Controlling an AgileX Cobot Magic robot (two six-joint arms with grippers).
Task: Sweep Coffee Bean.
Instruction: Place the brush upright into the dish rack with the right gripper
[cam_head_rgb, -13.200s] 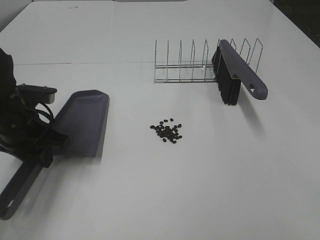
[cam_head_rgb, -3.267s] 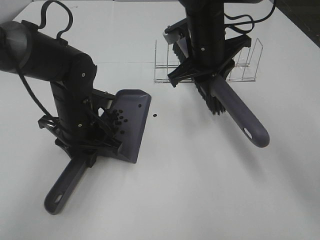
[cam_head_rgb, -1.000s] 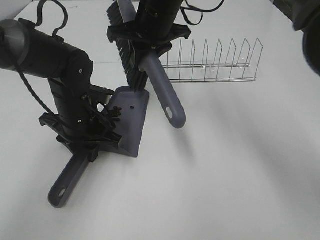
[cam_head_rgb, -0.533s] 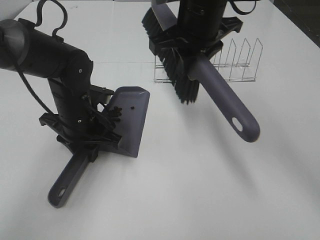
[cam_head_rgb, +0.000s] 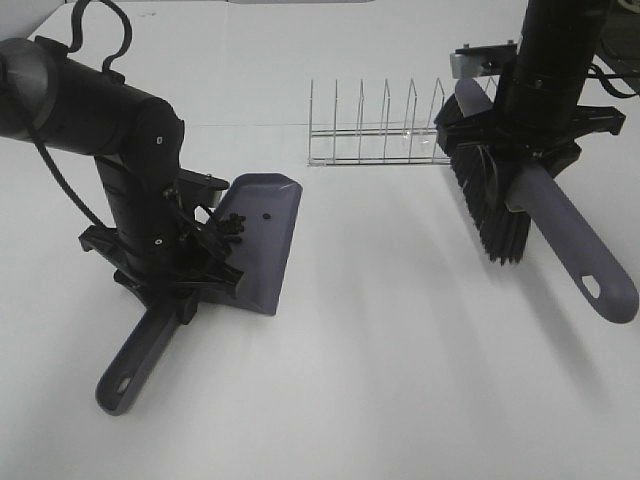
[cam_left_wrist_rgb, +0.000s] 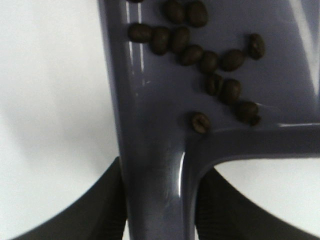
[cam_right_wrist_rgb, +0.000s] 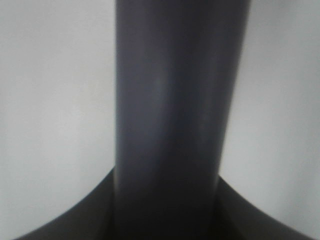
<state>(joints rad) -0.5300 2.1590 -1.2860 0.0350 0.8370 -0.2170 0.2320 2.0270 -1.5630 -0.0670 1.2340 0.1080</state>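
Note:
The grey-purple dustpan (cam_head_rgb: 262, 235) sits on the white table at the left. My left gripper (cam_head_rgb: 180, 285) is shut on its handle (cam_head_rgb: 135, 360). Several dark coffee beans (cam_left_wrist_rgb: 210, 65) lie in the pan near the handle; they also show in the exterior high view (cam_head_rgb: 232, 225), with one bean further out in the pan (cam_head_rgb: 266, 215). My right gripper (cam_head_rgb: 520, 175) is shut on the brush handle (cam_head_rgb: 585, 265) and holds the brush (cam_head_rgb: 492, 205) above the table at the right, bristles pointing down. The right wrist view shows only the handle (cam_right_wrist_rgb: 175, 125).
A wire rack (cam_head_rgb: 385, 135) stands at the back of the table, just left of the brush. The table's far edge runs behind it.
My right gripper has carried the brush from beside the dustpan to the right, past the front of the rack. The left arm and dustpan moved to the right earlier.

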